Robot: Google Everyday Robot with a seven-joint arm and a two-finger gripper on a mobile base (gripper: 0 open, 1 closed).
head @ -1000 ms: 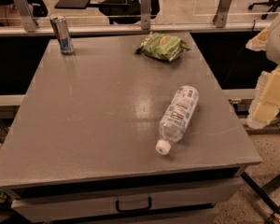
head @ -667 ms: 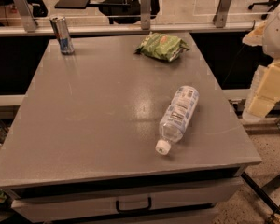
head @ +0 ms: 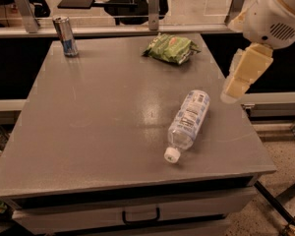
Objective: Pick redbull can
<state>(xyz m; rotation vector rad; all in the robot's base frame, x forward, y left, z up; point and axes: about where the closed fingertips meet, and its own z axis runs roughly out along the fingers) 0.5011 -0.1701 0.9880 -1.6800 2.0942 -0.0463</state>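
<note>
The redbull can (head: 66,36) stands upright at the far left corner of the grey table (head: 88,132). It is slim, silver and blue, with a silver top. My gripper (head: 232,93) hangs from the white arm at the right, above the table's right edge. It is far from the can, roughly across the whole table width, and holds nothing that I can see.
A clear plastic water bottle (head: 188,123) lies on its side right of centre, white cap toward the front. A green snack bag (head: 170,48) lies at the far middle. A railing with metal posts (head: 153,6) runs behind the table. A drawer handle (head: 140,214) shows below the front edge.
The arm and gripper have moved left, further into view, from beyond the table's right side to above its right edge. The can, bottle and bag have not moved.
</note>
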